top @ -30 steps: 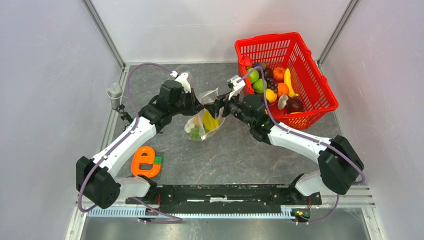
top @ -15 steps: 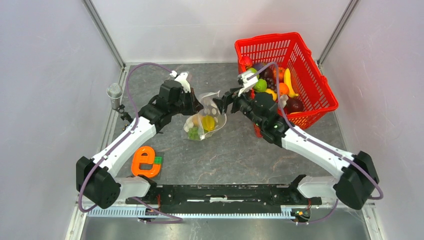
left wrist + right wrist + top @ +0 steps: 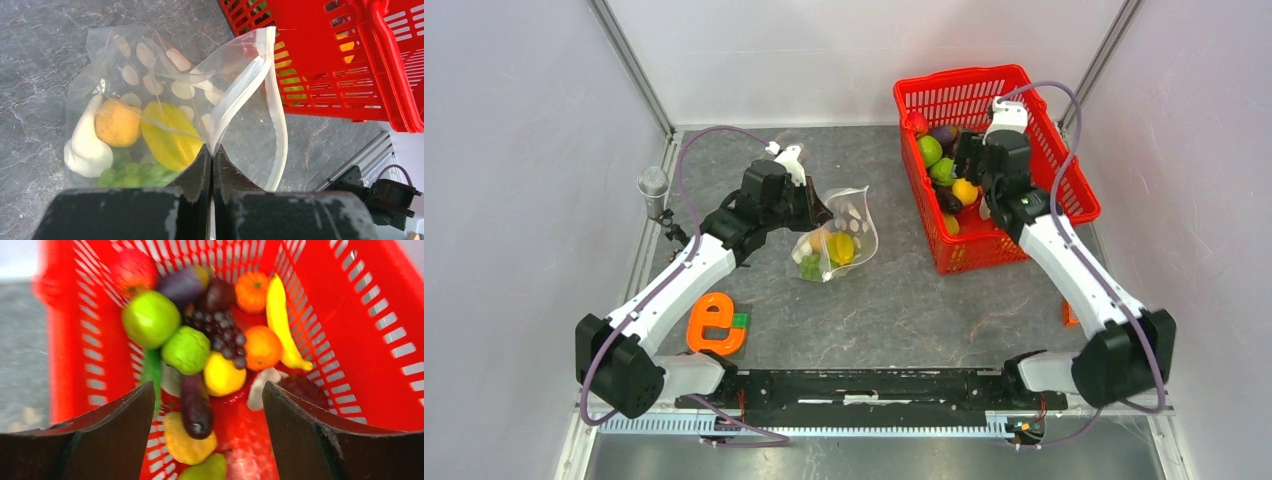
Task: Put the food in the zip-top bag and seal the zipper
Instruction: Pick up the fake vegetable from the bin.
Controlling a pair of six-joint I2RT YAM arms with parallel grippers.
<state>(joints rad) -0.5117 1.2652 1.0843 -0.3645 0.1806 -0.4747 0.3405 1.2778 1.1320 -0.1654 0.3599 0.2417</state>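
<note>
- Under the red basket (image 3: 964, 98), and spreading out to its left and its near side, the grey table (image 3: 894, 300) carries everything.
- Left of the basket and apart from it, the zip-top bag (image 3: 150, 75) lies slumped with its mouth gaping toward the basket. I judge it is held this way so that pieces can be dropped in from that side.
- Above the basket, the right gripper (image 3: 207, 387) hangs with its jaws wide apart and nothing between them. It looks down on the pile and seems posed to choose a piece.
- Left of the basket, at the bag's mouth, the left gripper (image 3: 210, 152) is pinched tight on one lip of the bag. This props that lip up so the opening does not collapse.
- Inside the basket, most of the food (image 3: 187, 350) is heaped.
  - A green apple (image 3: 150, 317), lemon (image 3: 222, 374), aubergine (image 3: 195, 407), banana (image 3: 280, 320) and grapes (image 3: 225, 340) touch and overlap.
  - Neighbours may crowd any grasp, and the mesh walls hem the fingers in.
- Left of the basket, at the bag's bottom, lie a yellow piece (image 3: 170, 135), an orange piece (image 3: 116, 122), a white piece (image 3: 85, 147) and a green bunch (image 3: 127, 170).
- Facing the basket, the zipper (image 3: 243, 85) stands parted in a loop, not yet pressed shut.
- Far left of the basket and nearer the arm bases, the orange letter toy (image 3: 714, 322) lies flat, out of the way.
</note>
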